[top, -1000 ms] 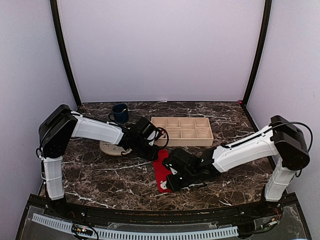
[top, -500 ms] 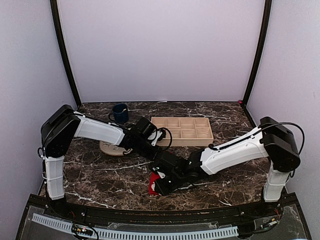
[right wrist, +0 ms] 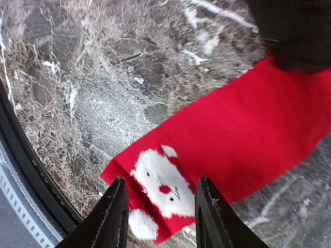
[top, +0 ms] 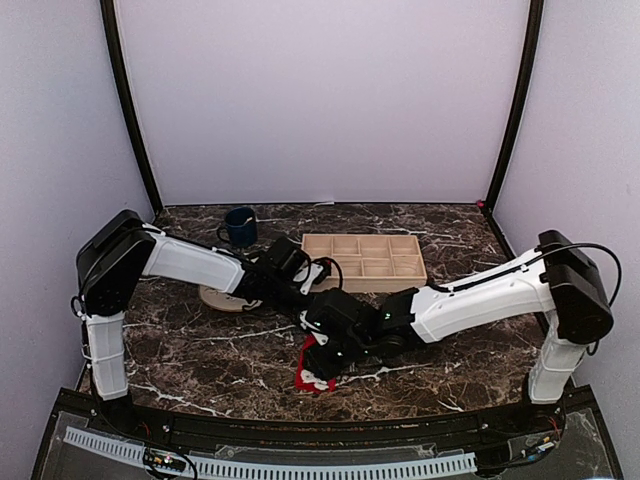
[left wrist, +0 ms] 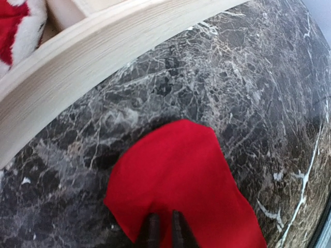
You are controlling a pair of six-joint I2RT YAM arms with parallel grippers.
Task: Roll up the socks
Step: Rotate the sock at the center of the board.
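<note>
A pale wooden tray point(top: 364, 263) with two rows of small compartments lies at the back centre of the dark marble table point(top: 200, 350). In the left wrist view its light wall point(left wrist: 103, 57) runs across the upper left of the frame. Behind that wall, in the top left corner, a compartment holds a second sock point(left wrist: 18, 26), a fuzzy lump of red and white fabric. Which compartment that is cannot be told from the top view, where the left arm covers the tray's near left corner. A dark blue mug point(top: 240, 226) stands upright at the back left of the table, and its inside is too dark to read. A beige round plate point(top: 218, 297) lies in front of the mug, partly under the left arm. The red sock point(top: 306, 368) lies flat on the table in front of the tray, low in the centre of the top view and apart from the tray wall. The left hand point(left wrist: 164, 227) is closed to a slit on the sock's plain rounded end point(left wrist: 181, 175), with a sliver of red showing between its two dark fingers. The right hand point(right wrist: 160, 181) stands open over the other end, which carries a white Santa face. One finger sits on each side of that face, and neither is closed on the fabric. From there the sock point(right wrist: 243, 134) runs to the upper right of that frame.
</note>
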